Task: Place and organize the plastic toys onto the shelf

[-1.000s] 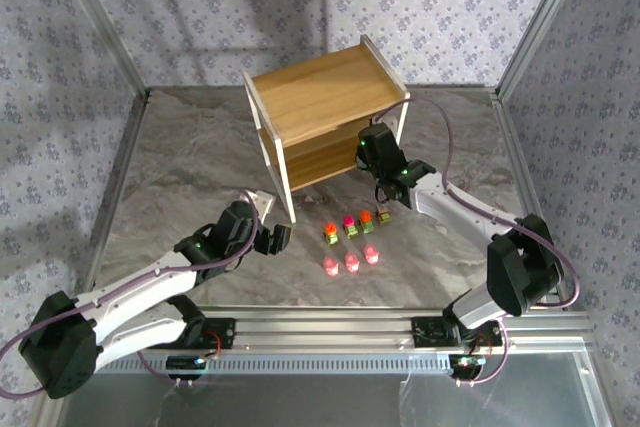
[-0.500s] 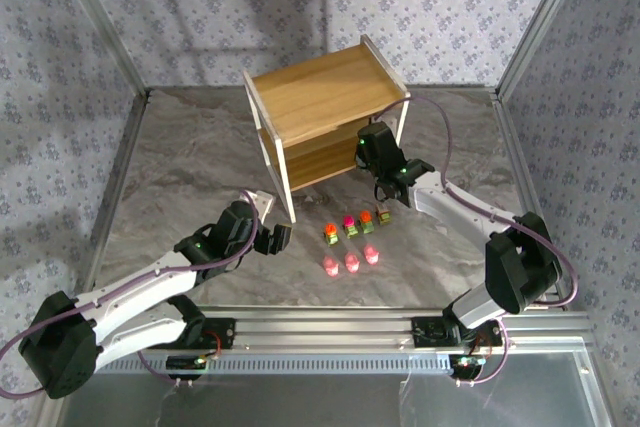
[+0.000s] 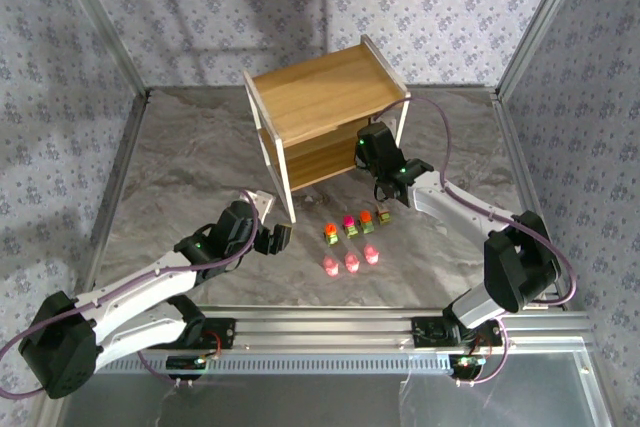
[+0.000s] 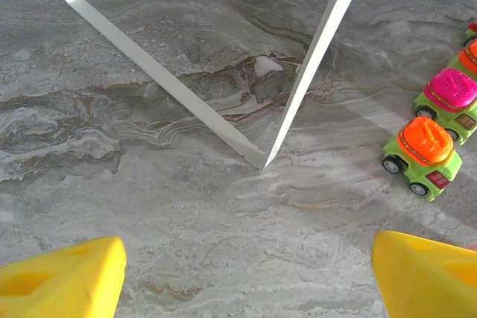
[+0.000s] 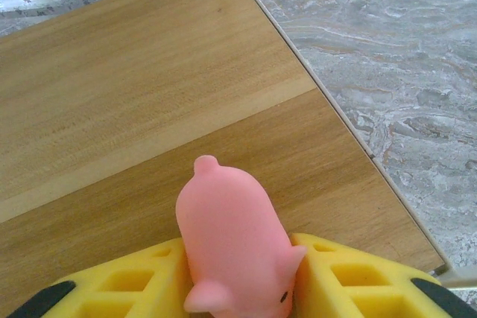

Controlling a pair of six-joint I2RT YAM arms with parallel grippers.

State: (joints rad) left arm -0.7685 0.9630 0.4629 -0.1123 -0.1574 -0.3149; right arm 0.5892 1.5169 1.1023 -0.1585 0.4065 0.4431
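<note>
The right claw (image 5: 238, 288) pinches a pale-pink rounded plastic figure (image 5: 227, 236) between its yellow pads (image 5: 350, 273). It holds the figure over a board of the light wooden two-tier shelf with a white metal frame (image 5: 134, 87), close to the board's right edge. If released while tilted, the figure may topple off that edge onto the grey marbled desk (image 5: 387, 57). A clinging pad could also drag it out. The right arm reaches from its base, elbow out to the right, forearm angled in to the shelf's right end. The left claw (image 4: 246, 281), spread wide, hovers low by a white shelf leg (image 4: 313, 57), near the row of yellow-green toy trucks (image 4: 419, 156).
</note>
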